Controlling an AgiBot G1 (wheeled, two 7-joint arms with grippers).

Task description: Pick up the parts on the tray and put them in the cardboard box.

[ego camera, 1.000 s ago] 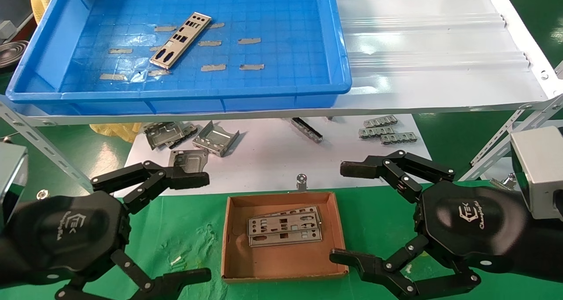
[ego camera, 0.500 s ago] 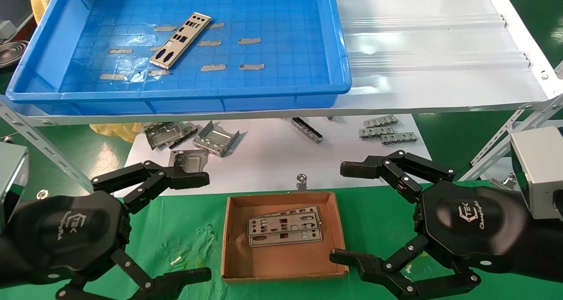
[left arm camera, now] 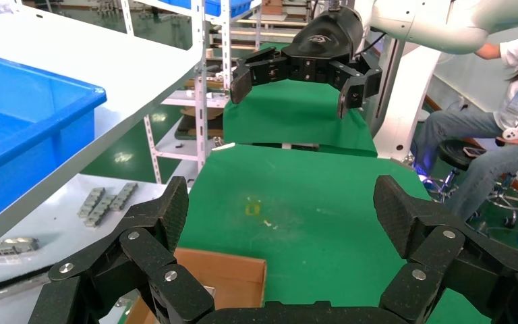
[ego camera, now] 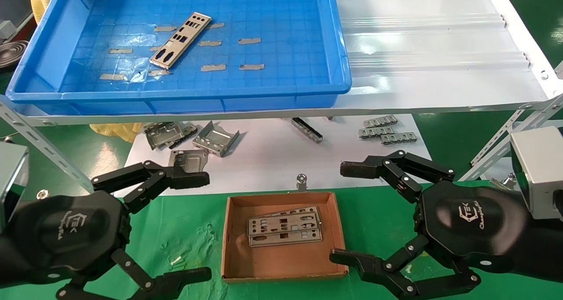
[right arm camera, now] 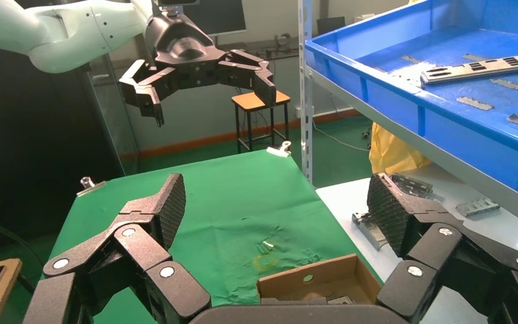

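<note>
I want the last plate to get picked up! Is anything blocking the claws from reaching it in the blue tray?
Nothing lies on the plate. But the blue tray sits on a raised shelf, so its front wall stands between the plate and both open claws, left claw and right claw.

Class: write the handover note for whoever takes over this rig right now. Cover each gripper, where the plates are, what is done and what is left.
Left gripper: open, empty, hovering left of the cardboard box.
Right gripper: open, empty, hovering right of the box.
Done: three plates lie stacked in the box.
Left: one plate lies diagonally on the blue tray floor.
</note>
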